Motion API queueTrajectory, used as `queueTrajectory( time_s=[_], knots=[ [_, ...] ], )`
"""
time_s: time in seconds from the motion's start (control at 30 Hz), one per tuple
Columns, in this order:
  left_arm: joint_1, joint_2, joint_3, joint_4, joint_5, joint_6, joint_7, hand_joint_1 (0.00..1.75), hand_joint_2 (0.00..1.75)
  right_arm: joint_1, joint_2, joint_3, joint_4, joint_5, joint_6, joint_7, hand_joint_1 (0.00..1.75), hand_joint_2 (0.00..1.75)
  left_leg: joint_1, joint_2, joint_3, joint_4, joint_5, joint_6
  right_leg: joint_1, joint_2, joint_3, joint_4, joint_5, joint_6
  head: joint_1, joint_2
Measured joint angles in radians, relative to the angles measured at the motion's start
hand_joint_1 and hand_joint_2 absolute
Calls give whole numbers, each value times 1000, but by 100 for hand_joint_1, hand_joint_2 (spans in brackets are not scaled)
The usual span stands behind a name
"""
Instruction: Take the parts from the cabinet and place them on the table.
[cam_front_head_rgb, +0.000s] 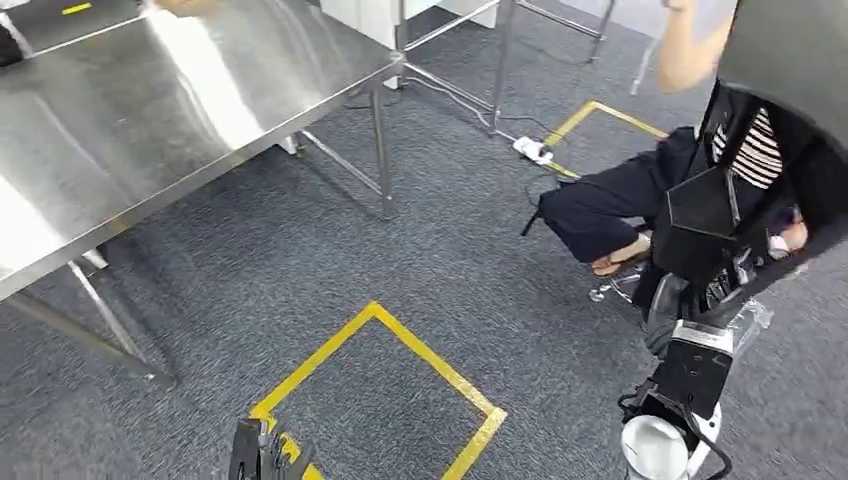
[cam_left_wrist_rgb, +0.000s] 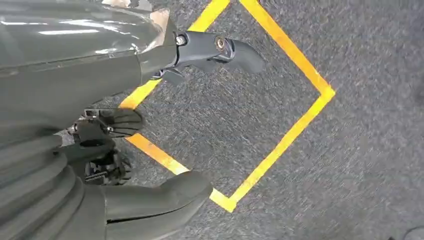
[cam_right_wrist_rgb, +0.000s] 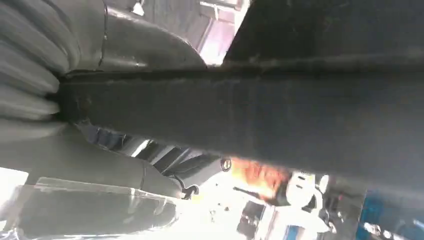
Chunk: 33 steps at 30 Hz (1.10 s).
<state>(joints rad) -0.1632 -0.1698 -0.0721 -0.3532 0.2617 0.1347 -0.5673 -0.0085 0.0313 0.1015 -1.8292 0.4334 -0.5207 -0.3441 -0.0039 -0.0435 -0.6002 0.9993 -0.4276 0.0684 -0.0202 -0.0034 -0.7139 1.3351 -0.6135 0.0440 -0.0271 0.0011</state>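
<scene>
Meanwhile, a long black part (cam_right_wrist_rgb: 280, 115) is held high in the right hand (cam_front_head_rgb: 690, 370), its long axis running away from the palm, while the steel table (cam_front_head_rgb: 150, 110) lies well apart to the left, nearer the empty, spread-fingered left hand (cam_left_wrist_rgb: 100, 125).

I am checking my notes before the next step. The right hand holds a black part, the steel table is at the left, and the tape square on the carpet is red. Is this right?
One detail is wrong: the tape square on the carpet is yellow, not red, as the head view shows. The rest stands: the right hand holds a black part, and the steel table is at the left.
</scene>
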Motion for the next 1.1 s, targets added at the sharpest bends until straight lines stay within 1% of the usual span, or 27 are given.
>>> queueTrajectory(
  time_s=[0.07, 0.1, 0.13, 0.17, 0.2, 0.23, 0.27, 0.3, 0.33, 0.37, 0.43, 0.47, 0.5, 0.53, 0.6, 0.63, 0.67, 0.77, 0.8, 0.83, 0.87, 0.9, 0.93, 0.97, 1.0, 1.03, 1.1],
  knots=[
    [1, 0, 0, 0, 0, 0, 0, 0, 175, 1, 0, 0, -1, 2, 0, 0, 175, 175, 5, -27, 1, 4, 0, -4, -8, 3, 56, -125, 63, 27, 0, 0],
    [0, 0, 0, 0, -2, 1, 0, 0, 175, 0, 0, 0, -2, 3, -1, 0, 175, 175, 9, -40, 1, 10, -3, -9, -14, 15, 106, -226, 105, 41, 0, 0],
    [0, 0, -1, 0, -3, 2, 0, 0, 175, 0, 0, 0, -4, 5, -1, 1, 175, 175, 10, -51, -4, 17, -7, -18, -24, 49, 143, -303, 127, 49, 3, 0],
    [-1, 0, 0, 0, -3, 4, 1, 0, 175, -1, 1, 1, -4, 8, -1, 2, 175, 175, 5, -61, -11, 28, -13, -28, -16, 57, 146, -311, 124, 35, 9, 0],
    [-1, 0, 0, -1, -3, 6, 1, 0, 175, -1, 1, 0, -4, 8, -1, 3, 175, 175, 6, -65, -16, 28, -10, -33, -16, 43, 149, -310, 126, 21, 6, 0],
    [0, 1, 0, -1, -3, 8, 0, 0, 175, -1, 0, 0, -4, 7, 2, 3, 175, 175, 8, -71, -19, 24, -6, -39, -11, 39, 146, -309, 128, 11, 3, 0],
    [1, 2, 0, -1, -2, 11, 0, 0, 175, -6, 0, 0, -4, 6, 3, 4, 175, 175, 11, -77, -21, 19, -2, -45, -7, 32, 146, -309, 130, 6, 5, 0],
    [2, 6, 0, -1, -1, 13, 0, 0, 175, -12, 1, 0, -4, 2, 8, 5, 175, 175, 12, -84, -24, 23, -4, -48, -17, 23, 145, -314, 134, -2, 4, 0],
    [2, 7, 0, -3, -1, 14, -1, 0, 175, -24, 1, 0, -4, -1, 13, 8, 175, 175, 7, -28, -31, 44, -22, -52, -18, 16, 147, -314, 135, -7, 0, 0],
    [-2, 8, 0, -4, -1, 15, -1, 0, 175, -29, 1, 0, -4, -2, 15, 11, 175, 175, 7, 7, -52, 88, -52, -57, -16, 7, 147, -314, 133, -16, -14, 0],
    [-10, 8, 0, -8, 0, 18, 0, 0, 175, -36, 0, -2, -4, -3, 22, 17, 175, 175, 11, 35, -129, 242, -129, -63, -8, -16, 147, -314, 131, -24, -18, 0],
    [-10, 8, 0, -10, 0, 19, 1, 0, 175, -39, 0, -3, -4, -3, 24, 22, 175, 175, 12, 37, -161, 303, -150, -64, -6, -28, 146, -314, 130, -26, -18, 0],
    [-9, 8, 0, -11, 0, 22, 5, 0, 175, -44, 0, -3, -4, -3, 26, 24, 175, 175, 13, 37, -175, 327, -148, -64, -5, -40, 146, -314, 129, -27, -18, 0],
    [-9, 8, 0, -12, 0, 24, 7, 0, 175, -48, -1, -3, -3, -3, 26, 27, 175, 175, 13, 39, -167, 307, -127, -62, -3, -49, 147, -314, 129, -27, -18, 0],
    [-10, 8, 0, -19, 1, 28, 9, 0, 175, -64, -1, -3, -4, -3, 28, 29, 175, 175, 11, 56, -76, 140, -39, -51, -1, -70, 151, -314, 126, -29, -18, 0],
    [-12, 9, 0, -23, 2, 29, 9, 0, 175, -71, -1, -3, -4, -3, 29, 30, 175, 175, 5, 90, -27, 57, -10, -41, 1, -78, 154, -314, 124, -28, -19, 0],
    [-17, 9, 0, -27, 2, 31, 10, 0, 175, -75, -1, -3, -3, -3, 30, 30, 175, 175, -8, 128, -17, 34, -25, -33, 6, -86, 155, -314, 122, -24, -18, 0],
    [-20, 9, 0, -29, 2, 32, 10, 0, 175, -83, -2, -3, -3, -3, 30, 32, 175, 175, -15, 93, -25, 30, -21, -25, 4, -113, 159, -319, 120, -11, -19, 0],
    [-21, 10, 0, -30, 2, 33, 10, 0, 175, -86, -1, -3, -3, -3, 30, 33, 175, 175, -15, 78, -19, 18, -15, -18, 7, -125, 168, -324, 118, -4, -21, 0],
    [-17, 8, 0, -33, 2, 33, 10, 0, 175, -88, -3, -4, -3, -3, 30, 33, 175, 175, 2, 70, -3, 1, -5, -11, 0, -107, 162, -314, 109, -2, -19, 0],
    [-21, 8, 0, -35, 2, 34, 10, 0, 175, -89, -5, -4, -3, -3, 30, 33, 175, 175, 3, 59, 2, -6, 0, -3, 0, -56, 148, -277, 87, -5, -12, 0],
    [-24, 8, 0, -35, 2, 33, 10, 0, 175, -89, -5, -4, -3, -3, 30, 32, 175, 175, 4, 49, 1, -5, 1, -2, 0, -23, 117, -210, 58, -9, -10, 0],
    [-25, 5, 0, -35, 2, 33, 10, 0, 175, -88, -7, -4, -3, -3, 30, 33, 175, 175, 4, 33, 1, -5, 1, -1, 0, -6, 72, -119, 23, -11, -4, 0],
    [-25, 2, 0, -36, 2, 33, 10, 0, 175, -86, -8, -5, -2, -4, 30, 34, 175, 175, 4, 18, 0, -5, 1, -1, -1, -1, 30, -42, -2, -10, 0, 0],
    [-23, 2, 0, -36, 2, 33, 11, 0, 175, -86, -9, -5, 0, -4, 30, 34, 175, 175, 4, 4, 0, -4, 1, -1, -1, 0, 6, -5, -6, -5, 0, 0],
    [-21, 2, 0, -36, 2, 33, 12, 0, 175, -86, -9, -5, 1, -4, 30, 35, 175, 175, 5, -9, 1, -4, 0, -2, -2, 0, 7, -20, 9, 4, 0, 0],
    [-22, 2, 0, -36, 2, 33, 12, 0, 175, -87, -10, -5, 1, -4, 30, 35, 175, 175, 8, -40, 5, 1, -3, -7, -9, 8, 80, -192, 97, 29, 0, 0]
  ],
)
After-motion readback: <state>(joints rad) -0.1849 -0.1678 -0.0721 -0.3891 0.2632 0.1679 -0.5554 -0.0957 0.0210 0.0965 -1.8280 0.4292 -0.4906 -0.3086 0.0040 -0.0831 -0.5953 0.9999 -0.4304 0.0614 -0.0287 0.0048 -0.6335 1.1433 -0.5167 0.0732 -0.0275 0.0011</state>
